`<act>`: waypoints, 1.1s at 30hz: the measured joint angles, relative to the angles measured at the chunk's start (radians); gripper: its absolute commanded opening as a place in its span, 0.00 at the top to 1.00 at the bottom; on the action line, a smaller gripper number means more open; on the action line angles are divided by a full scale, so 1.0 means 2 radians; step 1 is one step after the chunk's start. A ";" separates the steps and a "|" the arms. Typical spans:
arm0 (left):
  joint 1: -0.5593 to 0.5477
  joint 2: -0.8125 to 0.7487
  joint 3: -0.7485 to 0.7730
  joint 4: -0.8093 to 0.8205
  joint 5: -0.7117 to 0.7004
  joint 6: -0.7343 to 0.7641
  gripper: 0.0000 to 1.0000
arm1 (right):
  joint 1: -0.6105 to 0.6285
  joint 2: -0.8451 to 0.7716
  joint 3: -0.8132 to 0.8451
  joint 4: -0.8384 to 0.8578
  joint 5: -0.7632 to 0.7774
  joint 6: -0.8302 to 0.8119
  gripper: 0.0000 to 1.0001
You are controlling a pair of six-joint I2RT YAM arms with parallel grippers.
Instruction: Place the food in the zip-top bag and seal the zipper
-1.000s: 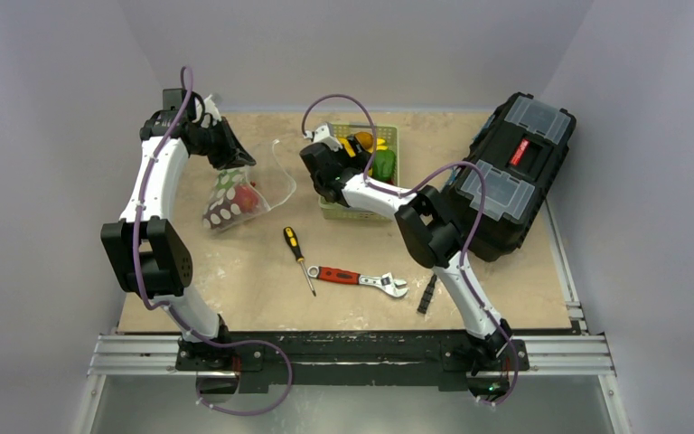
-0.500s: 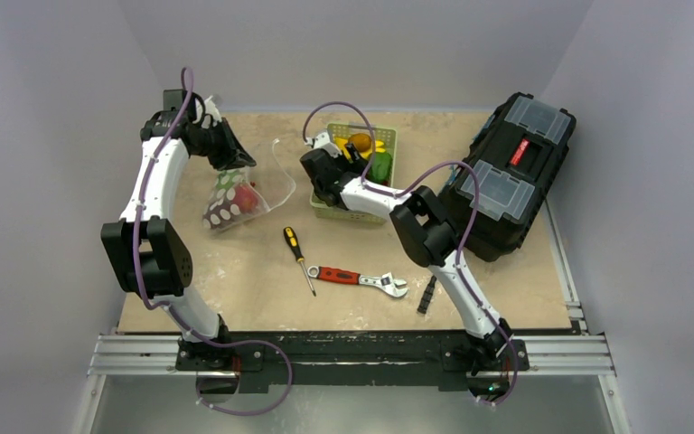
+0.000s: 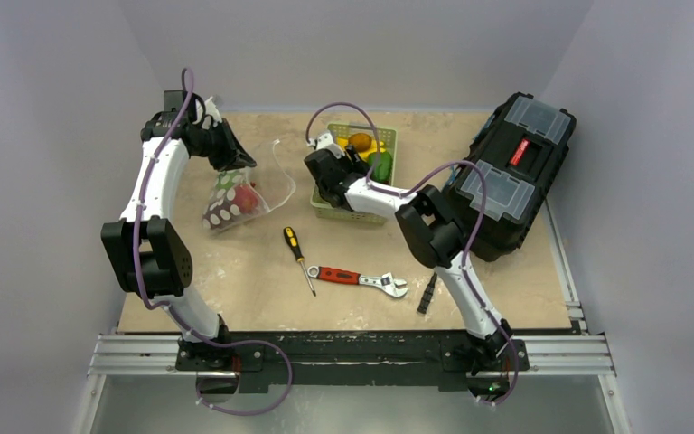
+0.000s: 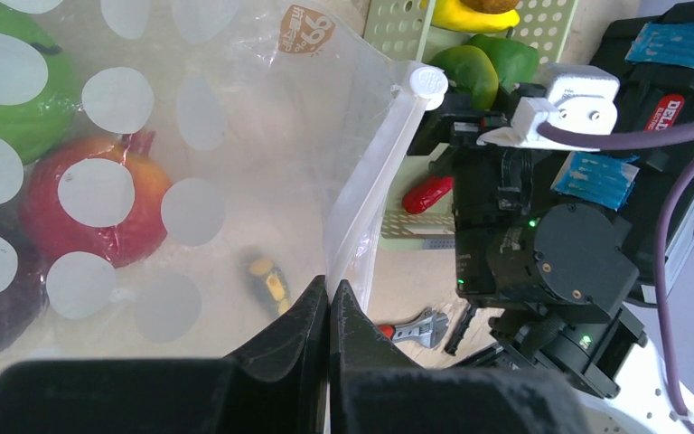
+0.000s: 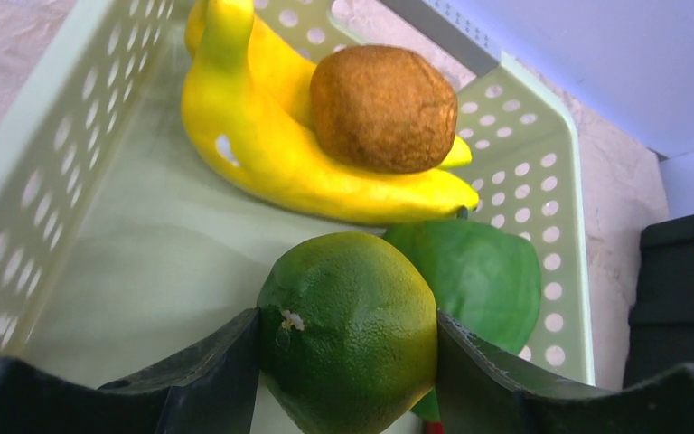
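**Left hand (image 3: 227,164) clamped on the zip-top bag (image 3: 235,201); right hand (image 3: 347,161) grasping a green fruit**

Top view: the left hand is clenched on the bag's upper edge. The bag spreads away below it onto the counter (image 3: 253,289), and red shows through its dots. The right hand is well apart from it, reaching into the pale green basket (image 3: 389,136).

Left wrist: the fingertips are pressed together on the bag's mouth edge. The zipper (image 4: 370,181) runs away from them to a white slider (image 4: 428,81). Left of the fingers, inside the bag, a red fruit (image 4: 99,212) lies below a green one (image 4: 4,99).

Right wrist: both fingers press opposite sides of a round green fruit (image 5: 348,316), so it is gripped. Beyond it lies a banana (image 5: 253,145) with a brown fruit (image 5: 384,108) resting on it. A green pepper (image 5: 492,271) touches the gripped fruit on its right.
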 measured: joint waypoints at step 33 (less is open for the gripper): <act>-0.033 -0.055 -0.068 -0.013 -0.059 0.014 1.00 | 0.000 -0.240 -0.161 -0.006 -0.366 0.157 1.00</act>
